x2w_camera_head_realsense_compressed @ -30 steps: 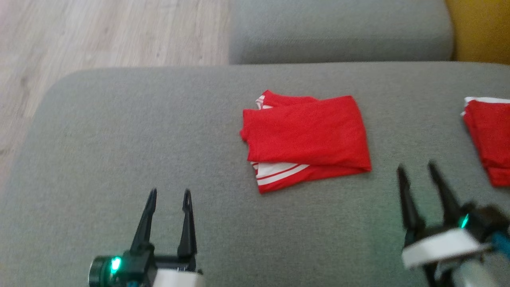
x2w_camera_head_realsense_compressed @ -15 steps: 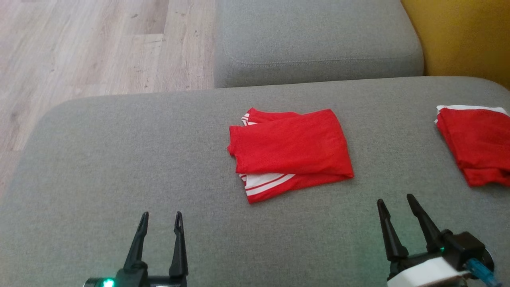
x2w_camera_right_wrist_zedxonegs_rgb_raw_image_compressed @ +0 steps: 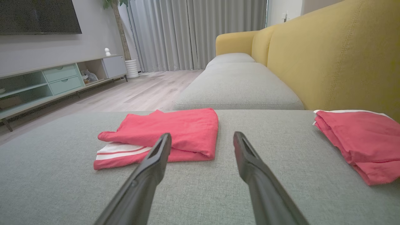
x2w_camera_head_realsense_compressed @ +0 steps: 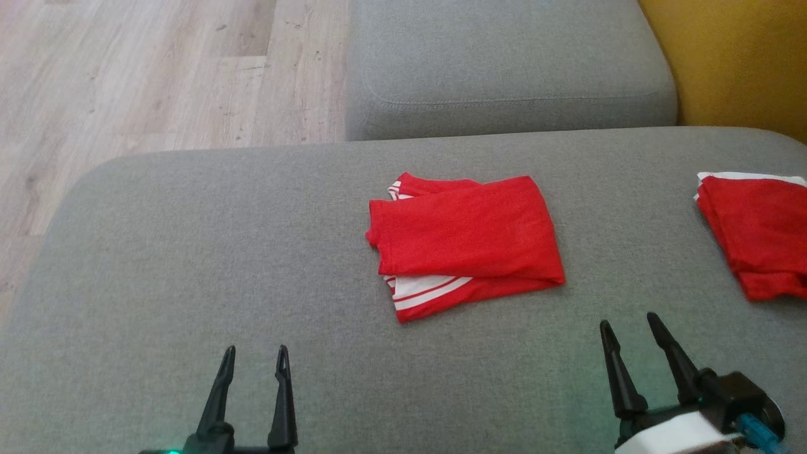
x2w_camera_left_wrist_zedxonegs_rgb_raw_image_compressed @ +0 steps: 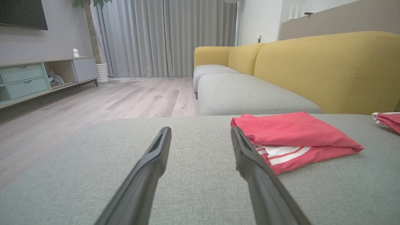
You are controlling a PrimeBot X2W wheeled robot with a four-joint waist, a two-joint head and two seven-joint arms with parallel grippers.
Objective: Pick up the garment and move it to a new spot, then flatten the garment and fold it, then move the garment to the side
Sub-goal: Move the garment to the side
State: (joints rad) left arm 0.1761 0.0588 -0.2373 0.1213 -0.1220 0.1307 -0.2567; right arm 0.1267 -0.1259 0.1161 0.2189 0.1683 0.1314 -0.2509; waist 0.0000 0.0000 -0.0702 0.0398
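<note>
the folded red garment [x2w_camera_head_realsense_compressed: 466, 236] lay in the middle of the grey cushion [x2w_camera_head_realsense_compressed: 189, 252]. a second red garment [x2w_camera_head_realsense_compressed: 756, 233] lay well apart to its right. the left tool [x2w_camera_head_realsense_compressed: 256, 350] and right tool [x2w_camera_head_realsense_compressed: 628, 321] stood wide open, empty, touching neither.

The folded garment [x2w_camera_head_realsense_compressed: 466, 239] lies on the seat cushion [x2w_camera_head_realsense_compressed: 189, 284]; second garment [x2w_camera_head_realsense_compressed: 756, 233] well right of it, farther cushion [x2w_camera_head_realsense_compressed: 504, 63] behind.
</note>
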